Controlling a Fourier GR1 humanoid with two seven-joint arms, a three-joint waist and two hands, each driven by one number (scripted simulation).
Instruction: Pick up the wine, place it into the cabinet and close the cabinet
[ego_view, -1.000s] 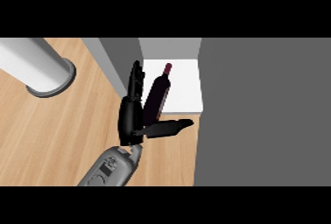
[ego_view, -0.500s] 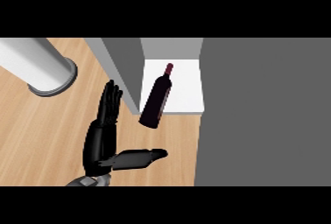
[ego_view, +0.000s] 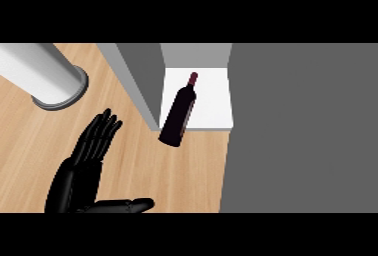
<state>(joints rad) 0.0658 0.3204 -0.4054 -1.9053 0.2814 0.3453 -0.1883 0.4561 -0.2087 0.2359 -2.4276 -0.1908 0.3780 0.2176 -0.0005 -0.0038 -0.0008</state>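
You have bare light wooden counter (ego_view: 184, 175) between the black left hand (ego_view: 77, 175) and the grey cabinet (ego_view: 295, 125), whose grey door panel (ego_view: 140, 75) stands open on the right, away from the white cylinder with a grey base (ego_view: 40, 75). The hand is spread flat, fingers straight, thumb out, holding nothing. The dark wine bottle (ego_view: 179, 112) sits apart from it, neck over the cabinet's white shelf floor (ego_view: 214, 100), base past the front edge
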